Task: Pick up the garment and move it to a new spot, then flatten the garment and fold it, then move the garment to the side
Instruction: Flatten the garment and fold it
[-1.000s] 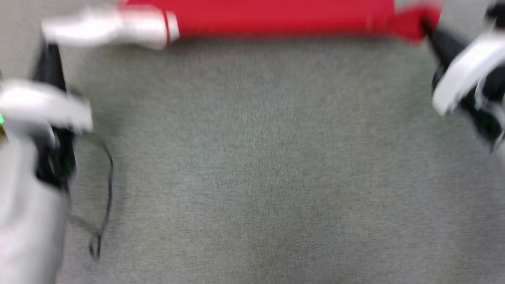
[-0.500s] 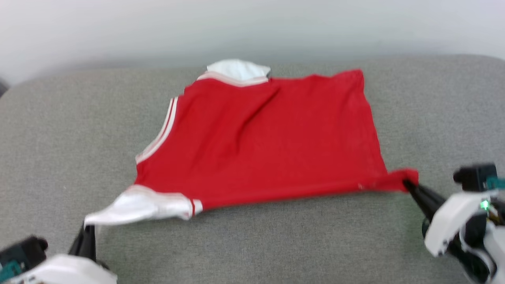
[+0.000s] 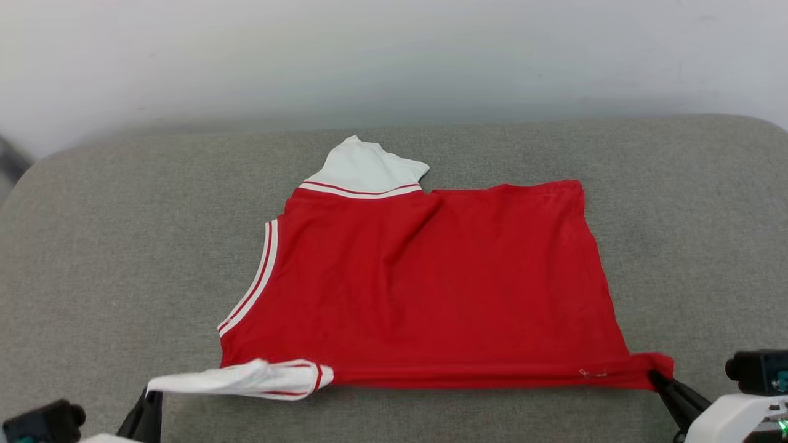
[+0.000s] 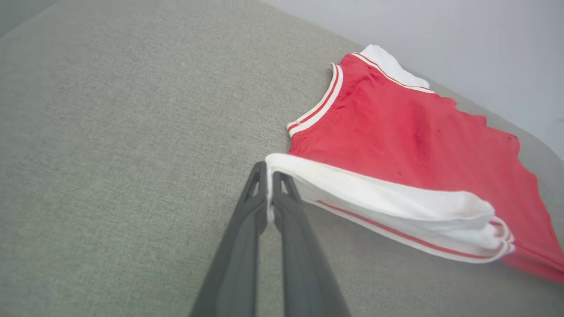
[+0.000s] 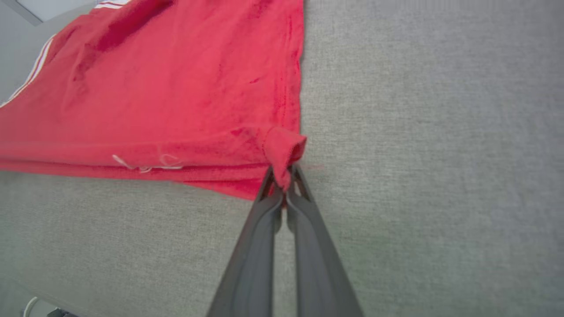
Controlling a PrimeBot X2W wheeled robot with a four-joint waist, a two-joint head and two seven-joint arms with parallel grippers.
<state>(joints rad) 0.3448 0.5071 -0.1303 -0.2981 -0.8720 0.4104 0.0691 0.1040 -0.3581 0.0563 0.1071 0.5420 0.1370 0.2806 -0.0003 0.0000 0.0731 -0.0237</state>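
The garment [image 3: 431, 283], a red shirt with white sleeves and red-white striped trim, lies spread on the grey cushioned surface [image 3: 111, 258], plain red side up, neck opening to the left. My left gripper [image 3: 149, 394] at the lower left is shut on the tip of the near white sleeve [image 4: 374, 202], which is stretched out toward it. My right gripper [image 3: 657, 376] at the lower right is shut on the near red hem corner [image 5: 284, 152]. The near edge of the garment [image 5: 154, 110] runs taut between the two. The far white sleeve [image 3: 363, 169] lies flat at the back.
The grey surface [image 4: 110, 132] extends well to the left and right of the garment. Its back edge meets a pale wall [image 3: 394, 55]. A rounded corner of the surface [image 3: 24, 178] shows at the far left.
The head camera has tilted up, so the whole garment and the wall came into view. Both grippers keep their hold, and the garment's near edge now lies lower and flatter.
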